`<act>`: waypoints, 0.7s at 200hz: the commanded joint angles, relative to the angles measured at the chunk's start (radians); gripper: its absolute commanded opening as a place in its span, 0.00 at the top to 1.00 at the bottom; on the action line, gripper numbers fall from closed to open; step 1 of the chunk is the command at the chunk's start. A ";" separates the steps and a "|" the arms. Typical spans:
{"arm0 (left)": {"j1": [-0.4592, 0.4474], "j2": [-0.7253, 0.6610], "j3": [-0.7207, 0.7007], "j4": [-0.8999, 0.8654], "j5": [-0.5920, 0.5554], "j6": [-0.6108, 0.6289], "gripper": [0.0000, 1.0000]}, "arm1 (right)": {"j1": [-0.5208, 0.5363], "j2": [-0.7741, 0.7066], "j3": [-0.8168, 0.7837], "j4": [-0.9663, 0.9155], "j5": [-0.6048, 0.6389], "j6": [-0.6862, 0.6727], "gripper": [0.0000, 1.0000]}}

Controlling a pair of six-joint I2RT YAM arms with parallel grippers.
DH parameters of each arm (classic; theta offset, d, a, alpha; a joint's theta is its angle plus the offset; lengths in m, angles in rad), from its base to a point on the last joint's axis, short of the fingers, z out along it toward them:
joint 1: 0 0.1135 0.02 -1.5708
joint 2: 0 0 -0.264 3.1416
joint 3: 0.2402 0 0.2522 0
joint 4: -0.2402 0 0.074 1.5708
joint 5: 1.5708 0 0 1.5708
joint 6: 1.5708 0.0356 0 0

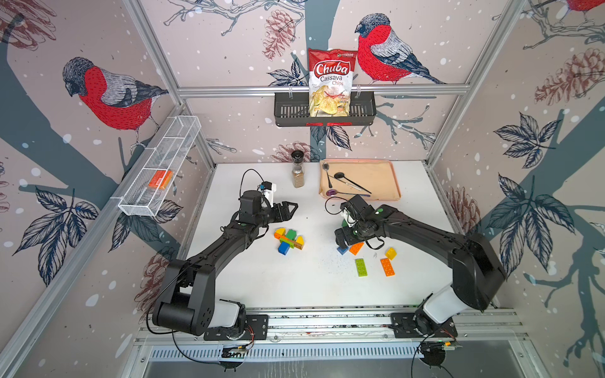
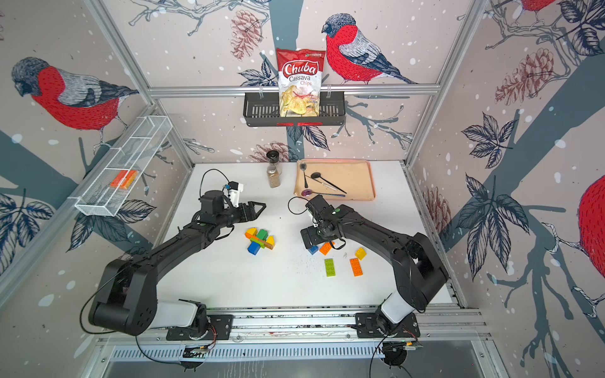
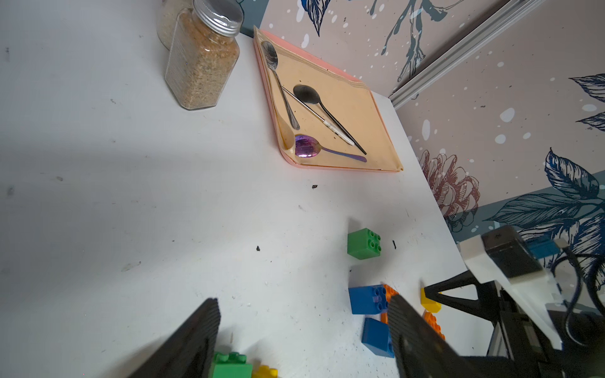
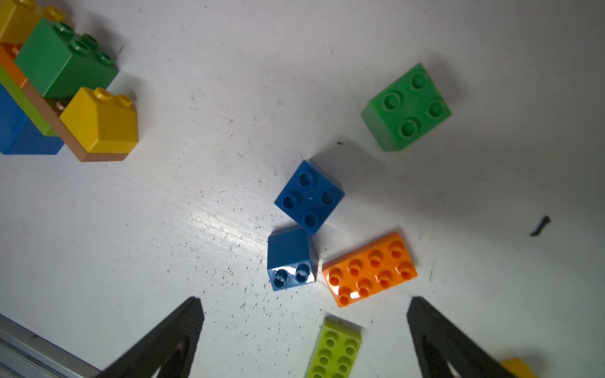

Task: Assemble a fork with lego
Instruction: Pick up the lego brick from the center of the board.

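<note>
Writing on bag (image 1: pixel 330 81): "Chuba Cassava Chips"; left tool (image 3: pixel 302 311) and right tool (image 4: pixel 306 304) both wide, empty, either side of brick assembly (image 1: pixel 289 240)

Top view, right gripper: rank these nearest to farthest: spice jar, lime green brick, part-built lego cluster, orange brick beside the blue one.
1. orange brick beside the blue one, right beside the right gripper.
2. lime green brick, toward the arm bases.
3. part-built lego cluster, off to the robot's left.
4. spice jar, at the back.
</note>
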 commanded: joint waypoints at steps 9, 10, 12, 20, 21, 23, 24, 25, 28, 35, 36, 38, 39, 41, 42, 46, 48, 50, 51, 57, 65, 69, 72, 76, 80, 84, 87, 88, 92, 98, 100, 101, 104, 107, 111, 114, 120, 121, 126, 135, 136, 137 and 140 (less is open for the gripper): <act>0.004 -0.020 -0.007 0.048 0.018 -0.002 0.20 | -0.066 -0.112 -0.073 0.063 -0.006 0.207 0.00; 0.004 -0.021 -0.007 0.048 0.017 -0.002 0.20 | -0.069 -0.117 -0.077 0.067 -0.014 0.210 0.00; 0.004 -0.022 -0.007 0.048 0.016 -0.001 0.20 | -0.077 -0.128 -0.085 0.074 -0.026 0.217 0.00; 0.005 -0.026 -0.008 0.050 0.016 -0.001 0.20 | -0.101 -0.169 -0.116 0.103 -0.042 0.252 0.00; 0.006 -0.026 -0.007 0.049 0.016 0.000 0.20 | -0.103 -0.173 -0.120 0.106 -0.042 0.255 0.00; 0.005 -0.027 -0.007 0.050 0.016 0.000 0.20 | -0.108 -0.181 -0.127 0.110 -0.043 0.262 0.00; 0.005 -0.027 -0.007 0.051 0.016 0.000 0.20 | -0.109 -0.185 -0.131 0.112 -0.043 0.264 0.01; 0.005 -0.027 -0.007 0.051 0.016 -0.001 0.20 | -0.111 -0.189 -0.134 0.114 -0.044 0.266 0.01; 0.005 -0.027 -0.007 0.052 0.016 -0.001 0.20 | -0.117 -0.199 -0.141 0.115 -0.043 0.272 0.01; 0.005 -0.027 -0.006 0.053 0.017 -0.002 0.20 | -0.128 -0.214 -0.145 0.097 -0.034 0.280 0.01; 0.005 -0.027 -0.006 0.054 0.016 -0.001 0.20 | -0.130 -0.215 -0.146 0.095 -0.033 0.278 0.01; 0.004 -0.026 -0.006 0.055 0.016 -0.002 0.20 | -0.131 -0.217 -0.147 0.090 -0.032 0.276 0.01; 0.005 -0.026 -0.006 0.056 0.016 -0.001 0.20 | -0.132 -0.218 -0.147 0.088 -0.032 0.275 0.01; 0.005 -0.026 -0.006 0.056 0.018 -0.002 0.20 | -0.134 -0.221 -0.146 0.079 -0.031 0.272 0.01; 0.005 -0.025 -0.006 0.057 0.018 -0.002 0.20 | -0.134 -0.222 -0.145 0.075 -0.028 0.271 0.01; 0.005 -0.024 -0.005 0.059 0.021 -0.003 0.20 | -0.135 -0.224 -0.141 0.053 -0.013 0.274 0.01; 0.004 -0.022 -0.005 0.060 0.022 -0.005 0.20 | -0.134 -0.228 -0.140 0.046 -0.006 0.274 0.00; 0.004 -0.022 -0.005 0.060 0.023 -0.004 0.20 | -0.133 -0.232 -0.141 0.042 -0.001 0.273 0.01; 0.004 -0.021 -0.004 0.060 0.023 -0.004 0.20 | -0.133 -0.233 -0.141 0.040 0.000 0.273 0.00; 0.005 -0.019 -0.001 0.060 0.023 -0.006 0.20 | -0.137 -0.249 -0.151 0.039 -0.010 0.269 0.00; 0.005 -0.017 0.000 0.060 0.024 -0.007 0.20 | -0.147 -0.277 -0.173 0.053 -0.017 0.279 0.01; 0.005 -0.017 0.002 0.060 0.024 -0.006 0.20 | -0.154 -0.289 -0.184 0.064 -0.021 0.284 0.00; 0.004 -0.016 0.001 0.060 0.025 -0.006 0.20 | -0.161 -0.311 -0.198 0.074 -0.032 0.286 0.01; 0.005 -0.017 0.002 0.061 0.023 -0.006 0.20 | -0.172 -0.331 -0.217 0.091 -0.051 0.289 0.00; 0.006 -0.017 0.002 0.063 0.023 -0.007 0.20 | -0.185 -0.345 -0.234 0.108 -0.075 0.291 0.00; 0.005 -0.017 0.001 0.064 0.023 -0.009 0.20 | -0.196 -0.362 -0.250 0.124 -0.095 0.299 0.00; 0.005 -0.018 0.001 0.065 0.024 -0.009 0.20 | -0.205 -0.370 -0.264 0.137 -0.108 0.305 0.00; 0.005 -0.018 0.001 0.065 0.024 -0.009 0.20 | -0.208 -0.374 -0.270 0.141 -0.114 0.306 0.00; 0.005 -0.017 0.001 0.065 0.025 -0.009 0.20 | -0.216 -0.389 -0.292 0.165 -0.137 0.310 0.00; 0.004 -0.017 0.002 0.065 0.029 -0.009 0.20 | -0.228 -0.406 -0.320 0.195 -0.164 0.319 0.00; 0.004 -0.017 0.001 0.066 0.027 -0.009 0.20 | -0.231 -0.411 -0.327 0.202 -0.168 0.322 0.00; 0.004 -0.017 0.001 0.066 0.027 -0.009 0.20 | -0.232 -0.414 -0.330 0.206 -0.170 0.323 0.00; 0.005 -0.018 0.000 0.067 0.025 -0.011 0.20 | -0.234 -0.421 -0.343 0.216 -0.176 0.326 0.00; 0.005 -0.018 0.000 0.067 0.025 -0.010 0.20 | -0.237 -0.426 -0.352 0.228 -0.186 0.326 0.00; 0.004 -0.017 -0.001 0.067 0.022 -0.010 0.20 | -0.240 -0.432 -0.365 0.243 -0.193 0.329 0.00; 0.005 -0.018 -0.001 0.068 0.022 -0.011 0.20 | -0.241 -0.436 -0.373 0.251 -0.194 0.334 0.00; 0.005 -0.017 -0.003 0.069 0.023 -0.011 0.20 | -0.243 -0.440 -0.386 0.266 -0.191 0.344 0.02; 0.005 -0.016 -0.003 0.070 0.023 -0.011 0.20 | -0.243 -0.440 -0.389 0.268 -0.190 0.347 0.03; 0.005 -0.014 -0.003 0.070 0.023 -0.010 0.20 | -0.244 -0.440 -0.399 0.282 -0.193 0.353 0.04; 0.005 -0.010 -0.004 0.070 0.025 -0.010 0.20 | -0.244 -0.432 -0.412 0.297 -0.188 0.371 0.10; 0.005 -0.010 -0.005 0.069 0.025 -0.010 0.20 | -0.244 -0.431 -0.412 0.298 -0.189 0.373 0.11; 0.005 -0.009 -0.004 0.070 0.025 -0.011 0.20 | -0.244 -0.430 -0.412 0.299 -0.190 0.375 0.12; 0.005 -0.008 -0.004 0.070 0.026 -0.011 0.21 | -0.244 -0.425 -0.417 0.305 -0.193 0.380 0.14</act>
